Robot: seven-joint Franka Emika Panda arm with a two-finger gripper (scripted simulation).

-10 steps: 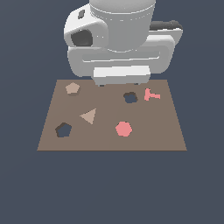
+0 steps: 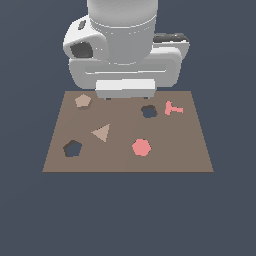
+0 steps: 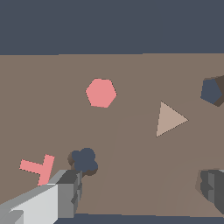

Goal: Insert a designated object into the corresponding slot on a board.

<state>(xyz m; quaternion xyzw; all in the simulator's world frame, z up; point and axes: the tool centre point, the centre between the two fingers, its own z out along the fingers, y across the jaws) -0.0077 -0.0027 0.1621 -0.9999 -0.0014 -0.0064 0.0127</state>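
One tan pentagon block (image 2: pixel 83 101) on the board (image 2: pixel 165 160), beside and apart from the spread, empty gripper (image 3: pixel 140 192).

The 1 arm (image 2: pixel 122 45) hangs over the far side of the scene, its broad white wrist housing filling the upper middle of the exterior view and pointing straight down. Below the housing sits the flat white gripper (image 2: pixel 126 97) body, with only 2 short dark finger stubs showing under its near edge. In the wrist view 2 fingers (image 3: pixel 65 194) stand well apart, 1 pale grey and 1 dark, with a wide empty gap between them.
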